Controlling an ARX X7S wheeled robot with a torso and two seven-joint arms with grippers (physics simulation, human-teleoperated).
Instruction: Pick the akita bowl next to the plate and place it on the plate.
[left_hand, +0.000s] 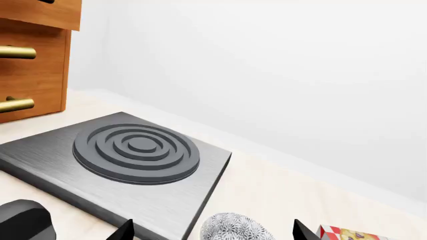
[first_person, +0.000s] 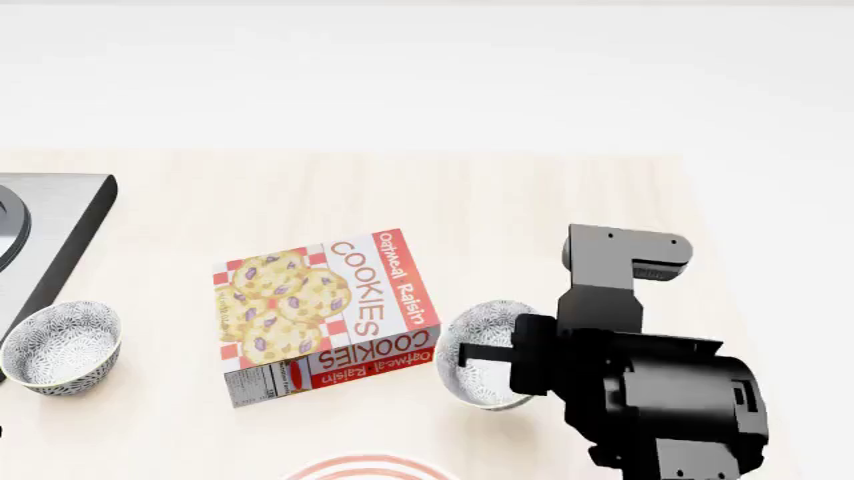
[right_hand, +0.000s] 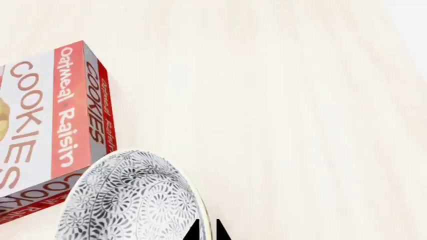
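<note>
The akita bowl (first_person: 478, 380), grey-and-white floral outside and pale inside, sits tilted just right of the cookie box, above the plate (first_person: 367, 468), whose red-ringed rim peeks in at the bottom edge of the head view. My right gripper (right_hand: 207, 232) is shut on this bowl (right_hand: 130, 200), one dark fingertip on each side of its rim. A second identical bowl (first_person: 60, 346) rests at the far left beside the stove. My left gripper (left_hand: 213, 233) stands open with its fingertips (left_hand: 124, 233) wide apart, short of that bowl (left_hand: 233, 227).
An Oatmeal Raisin cookie box (first_person: 327, 315) lies flat between the two bowls. A dark grey stove burner (left_hand: 137, 150) sits at the left, with a wooden drawer cabinet (left_hand: 30, 60) behind it. A pale wall (left_hand: 280, 75) runs along the counter's back.
</note>
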